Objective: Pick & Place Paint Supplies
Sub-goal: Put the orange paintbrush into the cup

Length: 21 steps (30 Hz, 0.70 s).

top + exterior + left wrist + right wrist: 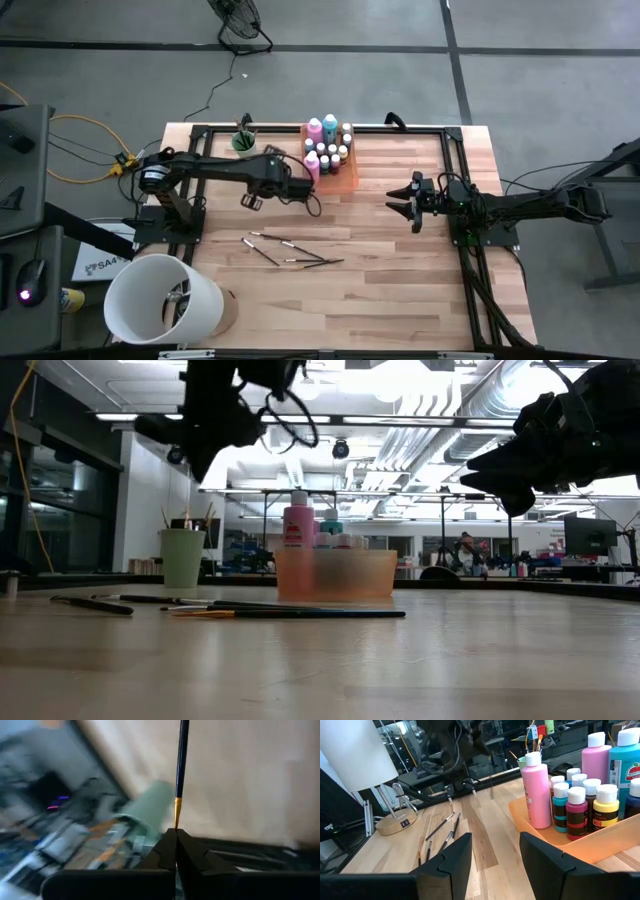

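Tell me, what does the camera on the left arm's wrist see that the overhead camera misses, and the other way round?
Only the left wrist view shows the left gripper shut on a dark-handled brush, pinched near its gold collar. Only the high view shows the whole table, the right gripper open over bare wood, the loose brushes, the orange tray of bottles and a white lampshade. Both show the mint-green cup.
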Motion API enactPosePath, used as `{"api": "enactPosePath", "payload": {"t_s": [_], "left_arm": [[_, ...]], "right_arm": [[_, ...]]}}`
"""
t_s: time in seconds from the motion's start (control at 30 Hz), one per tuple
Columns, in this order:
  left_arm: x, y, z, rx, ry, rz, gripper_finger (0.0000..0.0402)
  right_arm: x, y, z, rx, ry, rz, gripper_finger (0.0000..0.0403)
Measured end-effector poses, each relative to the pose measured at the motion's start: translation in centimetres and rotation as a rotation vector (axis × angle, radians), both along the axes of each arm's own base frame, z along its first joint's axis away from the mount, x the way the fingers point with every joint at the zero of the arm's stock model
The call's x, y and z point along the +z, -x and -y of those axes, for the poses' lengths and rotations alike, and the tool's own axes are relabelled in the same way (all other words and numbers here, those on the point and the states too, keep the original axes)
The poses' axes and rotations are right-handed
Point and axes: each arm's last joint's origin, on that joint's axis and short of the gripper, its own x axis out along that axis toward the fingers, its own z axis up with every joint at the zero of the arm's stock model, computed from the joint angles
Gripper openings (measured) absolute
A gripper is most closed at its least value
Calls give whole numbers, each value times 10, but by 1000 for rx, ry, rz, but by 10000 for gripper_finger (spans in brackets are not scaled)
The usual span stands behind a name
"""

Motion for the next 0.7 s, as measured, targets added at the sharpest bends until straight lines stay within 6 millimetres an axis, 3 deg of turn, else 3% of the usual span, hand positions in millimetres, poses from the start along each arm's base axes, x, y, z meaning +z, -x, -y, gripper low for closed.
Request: {"api": "enactPosePath", "payload": {"t_s": [0.17,0.43,0.7], "left_arm": [[13,3,-7,-44,-122,6,0],[11,3,-27,-48,-198,-60,0],[13,3,-30,-128,-274,-142,0]], "right_arm": [[0,0,0,0,0,0,160],[0,0,0,0,0,0,160],[0,0,0,0,0,0,160]]}}
